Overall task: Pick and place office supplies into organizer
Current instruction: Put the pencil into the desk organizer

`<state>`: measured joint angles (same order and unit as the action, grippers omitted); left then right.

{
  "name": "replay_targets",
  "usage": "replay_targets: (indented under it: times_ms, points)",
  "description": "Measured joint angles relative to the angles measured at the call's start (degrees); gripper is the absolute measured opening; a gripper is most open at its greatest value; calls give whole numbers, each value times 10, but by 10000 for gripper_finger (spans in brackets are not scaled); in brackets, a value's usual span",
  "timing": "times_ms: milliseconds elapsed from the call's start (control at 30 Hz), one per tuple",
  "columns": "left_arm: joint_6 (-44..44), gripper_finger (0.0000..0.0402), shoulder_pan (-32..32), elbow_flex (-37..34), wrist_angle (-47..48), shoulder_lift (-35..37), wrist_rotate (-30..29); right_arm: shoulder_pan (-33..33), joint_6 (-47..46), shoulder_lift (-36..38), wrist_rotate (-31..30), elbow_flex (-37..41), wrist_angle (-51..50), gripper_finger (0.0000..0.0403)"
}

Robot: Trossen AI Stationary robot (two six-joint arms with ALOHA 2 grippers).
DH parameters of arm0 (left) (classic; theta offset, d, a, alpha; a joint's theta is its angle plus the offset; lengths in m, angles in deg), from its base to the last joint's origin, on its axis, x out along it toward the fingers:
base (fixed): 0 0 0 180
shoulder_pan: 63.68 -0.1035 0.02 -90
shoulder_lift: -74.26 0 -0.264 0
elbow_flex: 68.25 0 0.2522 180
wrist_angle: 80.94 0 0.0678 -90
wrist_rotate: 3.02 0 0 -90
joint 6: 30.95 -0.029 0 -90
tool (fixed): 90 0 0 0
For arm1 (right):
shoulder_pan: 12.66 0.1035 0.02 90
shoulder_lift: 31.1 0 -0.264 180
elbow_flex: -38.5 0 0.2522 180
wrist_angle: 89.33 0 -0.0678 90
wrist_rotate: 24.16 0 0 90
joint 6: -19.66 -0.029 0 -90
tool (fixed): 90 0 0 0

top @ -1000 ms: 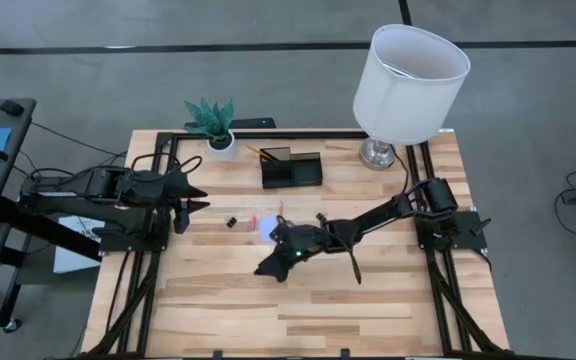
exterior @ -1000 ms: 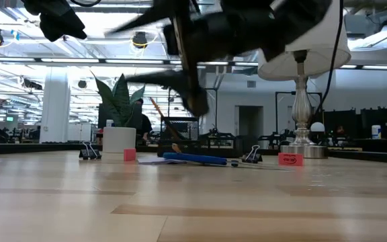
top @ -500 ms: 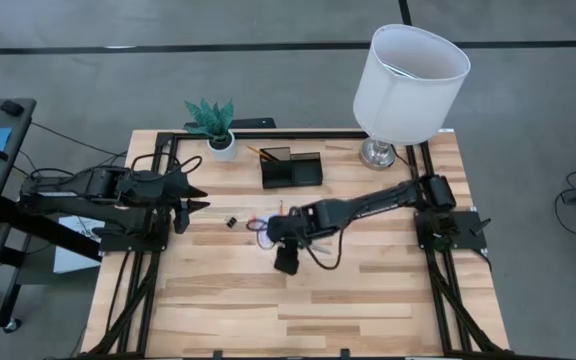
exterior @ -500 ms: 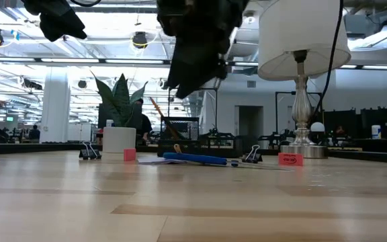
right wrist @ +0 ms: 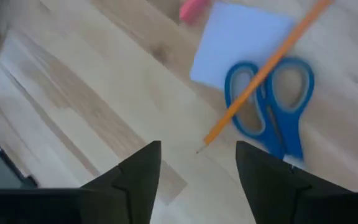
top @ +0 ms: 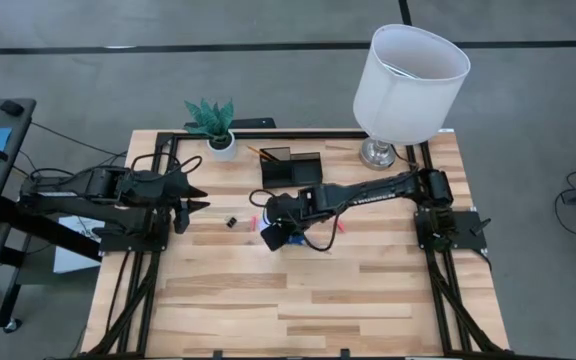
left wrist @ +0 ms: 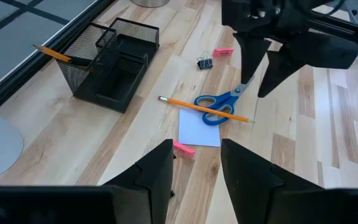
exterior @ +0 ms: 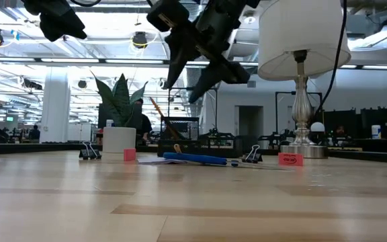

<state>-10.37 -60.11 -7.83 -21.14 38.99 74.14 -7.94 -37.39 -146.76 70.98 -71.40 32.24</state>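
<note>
Right end effector (exterior: 192, 74) hovers spread and empty; directly below lie the pencil (right wrist: 263, 76) crossing the blue-handled scissors (right wrist: 272, 112), the organizer (top: 291, 169) just beyond. Descending, it might snag both together, since they overlap.

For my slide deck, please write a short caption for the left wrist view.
Open right gripper hovers above blue-handled scissors, pencil and note pad, beside the organizer.

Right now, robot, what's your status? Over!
Right gripper open, empty, above scissors. Pencil lies across scissors and note pad, in the way. Left gripper parked, empty. Organizer holds one pencil.
</note>
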Motion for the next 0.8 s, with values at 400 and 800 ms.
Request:
replay_targets:
  times_ms: [400, 800]
  points:
    - [0, 126, 0, 0, 0, 0, 0, 17, -93, -58, 27, 2, 14, 212]
    - [0, 126, 0, 0, 0, 0, 0, 20, -145, -94, 43, 1, 60, 210]
